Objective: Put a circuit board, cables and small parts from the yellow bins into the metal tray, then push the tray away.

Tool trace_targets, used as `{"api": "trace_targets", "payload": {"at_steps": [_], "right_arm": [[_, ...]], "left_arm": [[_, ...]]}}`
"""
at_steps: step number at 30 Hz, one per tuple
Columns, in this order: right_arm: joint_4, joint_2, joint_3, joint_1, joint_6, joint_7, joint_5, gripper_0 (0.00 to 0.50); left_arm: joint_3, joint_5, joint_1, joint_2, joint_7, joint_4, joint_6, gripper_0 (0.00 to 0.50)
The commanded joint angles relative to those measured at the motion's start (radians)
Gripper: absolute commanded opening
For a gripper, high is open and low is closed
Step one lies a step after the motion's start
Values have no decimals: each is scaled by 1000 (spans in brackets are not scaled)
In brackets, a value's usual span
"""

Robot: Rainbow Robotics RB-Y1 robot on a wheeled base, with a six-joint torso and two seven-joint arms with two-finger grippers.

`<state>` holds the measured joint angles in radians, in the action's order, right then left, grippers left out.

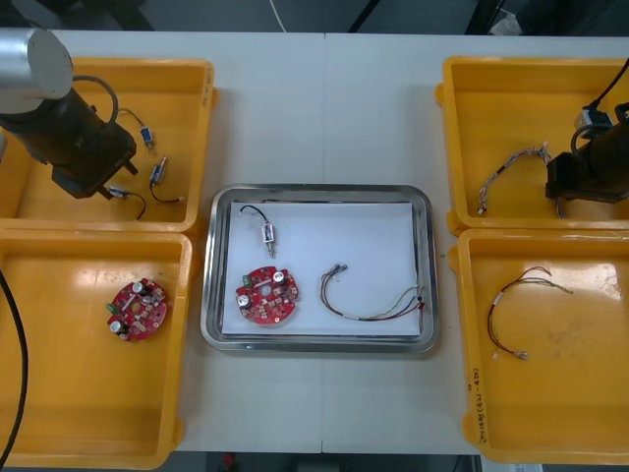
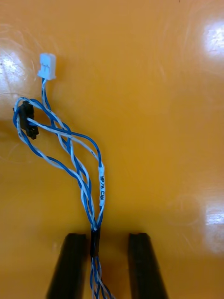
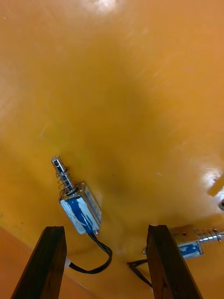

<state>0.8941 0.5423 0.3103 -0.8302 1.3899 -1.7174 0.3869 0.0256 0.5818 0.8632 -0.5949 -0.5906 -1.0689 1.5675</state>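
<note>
Upper right: right jaws, apart, straddle the blue-and-white cable (image 2: 101, 184) in a yellow bin (image 1: 511, 108). Upper left: left jaws, apart, above a small metal part (image 3: 80, 212).

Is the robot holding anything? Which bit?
Nothing yet. The right gripper stands open around the blue and white cable; the left gripper open over a small metal part.

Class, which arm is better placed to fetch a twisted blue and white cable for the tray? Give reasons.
Right. The right gripper stands open astride the twisted blue and white cable; the left gripper, open, is over small metal parts.
</note>
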Motion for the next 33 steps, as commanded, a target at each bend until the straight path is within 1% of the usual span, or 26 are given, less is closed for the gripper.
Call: {"api": "trace_targets", "payload": {"at_steps": [1, 6, 12, 18, 23, 27, 28, 29, 30, 33], "right_arm": [[-9, -30, -23, 54, 0, 44, 18, 0], [6, -30, -23, 56, 9, 45, 20, 0], [103, -30, -16, 56, 93, 51, 4, 0], [256, -24, 20, 56, 219, 55, -11, 0], [407, -12, 52, 54, 340, 58, -17, 0], [500, 1, 53, 52, 408, 58, -16, 0], [529, 7, 52, 51, 426, 56, -11, 0], [554, 8, 50, 48, 446, 53, -10, 0], [563, 11, 50, 45, 459, 53, -6, 0], [595, 19, 47, 17, 526, 50, 10, 0]], "left_arm": [[13, 19, -26, -49, -61, -14, -24, 500], [13, 26, -41, -51, -66, -14, -50, 500], [46, 24, -58, -51, -67, -14, -107, 500], [62, 27, -58, -49, -64, -8, -126, 500], [97, 27, -58, -49, -61, 6, -141, 500], [97, 27, -58, -49, -66, 26, -155, 500], [99, 27, -58, -49, -67, 26, -159, 328], [97, 27, -58, -49, -71, 27, -161, 74], [99, 27, -58, -49, -71, 26, -161, 3], [97, 27, -58, -49, -74, 26, -161, 0]]}}
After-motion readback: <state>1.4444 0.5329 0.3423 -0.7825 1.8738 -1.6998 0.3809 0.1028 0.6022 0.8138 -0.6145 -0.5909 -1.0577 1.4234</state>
